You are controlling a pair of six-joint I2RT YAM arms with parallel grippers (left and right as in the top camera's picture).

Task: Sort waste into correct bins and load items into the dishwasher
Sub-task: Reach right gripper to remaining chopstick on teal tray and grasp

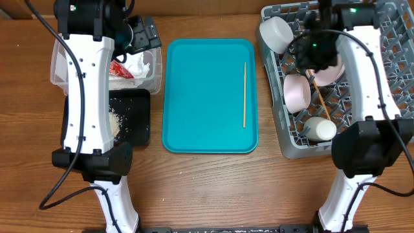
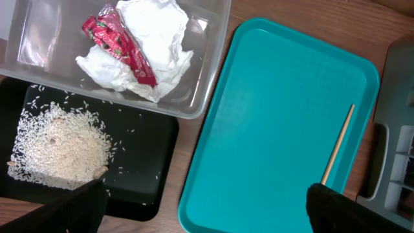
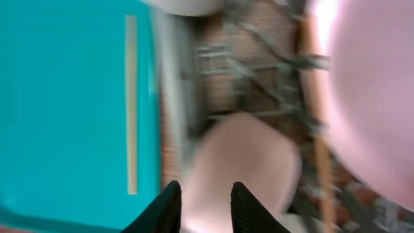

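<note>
One chopstick point(image 1: 244, 95) lay by the teal tray's point(image 1: 200, 97) right edge, running front to back, just left of the rack point(image 1: 291, 145); the right hand point(image 3: 205, 194), fingers parted and empty above that rack, sat nearer.

**Q:** What is marked at centre?
**A:** A teal serving tray point(image 1: 200, 97), laid flat on a wooden table point(image 1: 207, 188). It is seen just ahead of the left gripper point(image 2: 206, 208), reaching between its fingertips.
**Q:** And from the right wrist?
**A:** The tray is seen ahead and left of the right gripper point(image 3: 204, 207).
</note>
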